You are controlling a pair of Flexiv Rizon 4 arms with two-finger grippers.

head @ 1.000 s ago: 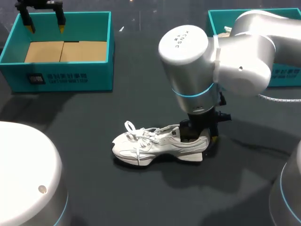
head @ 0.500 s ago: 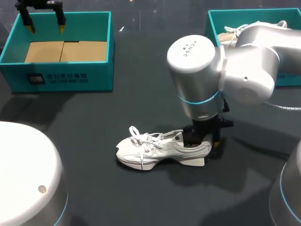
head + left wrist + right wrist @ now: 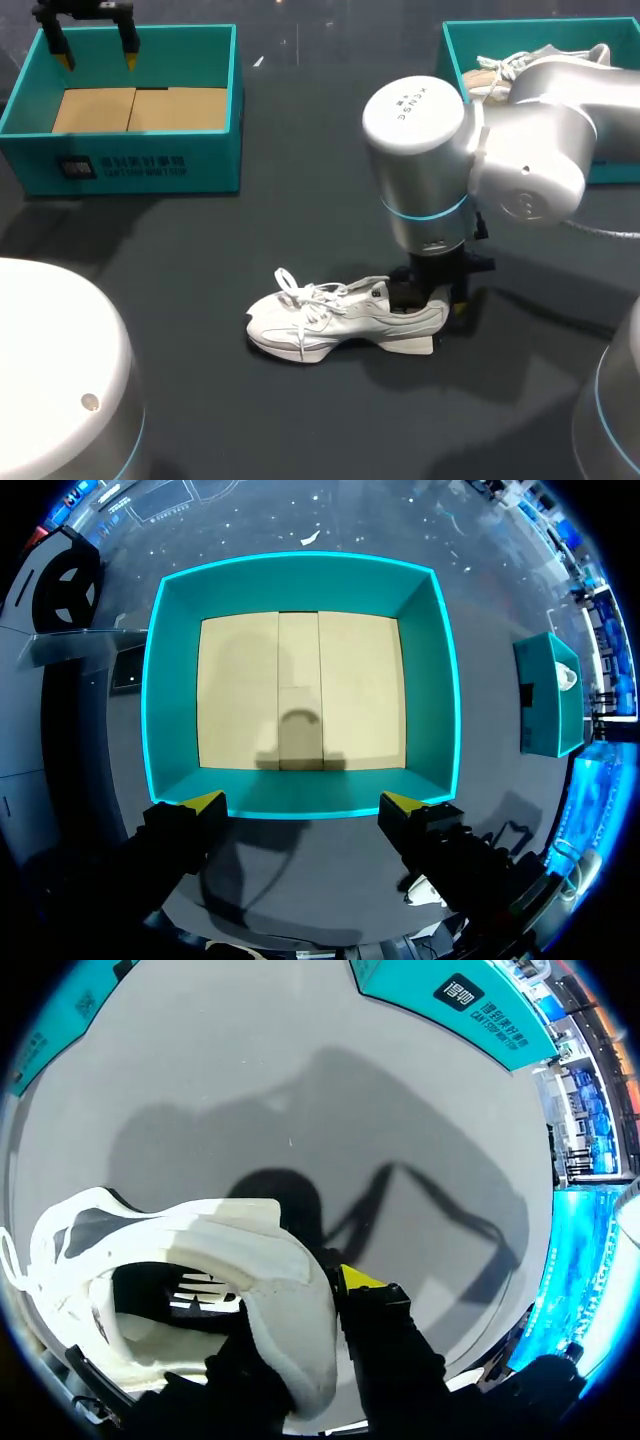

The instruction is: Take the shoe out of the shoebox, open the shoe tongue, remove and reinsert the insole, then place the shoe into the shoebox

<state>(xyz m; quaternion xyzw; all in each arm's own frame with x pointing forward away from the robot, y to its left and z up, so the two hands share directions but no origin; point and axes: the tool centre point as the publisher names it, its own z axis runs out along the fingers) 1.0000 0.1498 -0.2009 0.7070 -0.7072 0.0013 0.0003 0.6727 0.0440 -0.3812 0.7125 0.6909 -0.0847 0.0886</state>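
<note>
So the white sneaker [image 3: 345, 318] is out, heel pinched in my right gripper [image 3: 432, 300]; left gripper [image 3: 303, 805] gapes over the teal shoebox [image 3: 300, 568]. Every later step remains, I'd judge.

Light from above reaches the dark tabletop [image 3: 180, 330]. Soft shadows spread under the shoe [image 3: 330, 315] and in front of the shoebox [image 3: 140, 165]. The right arm [image 3: 510, 150] carries pale highlights. In the left wrist view a rounded shadow lies on the shoebox's cardboard floor. In the right wrist view a broad arm shadow darkens the grey tabletop.
</note>
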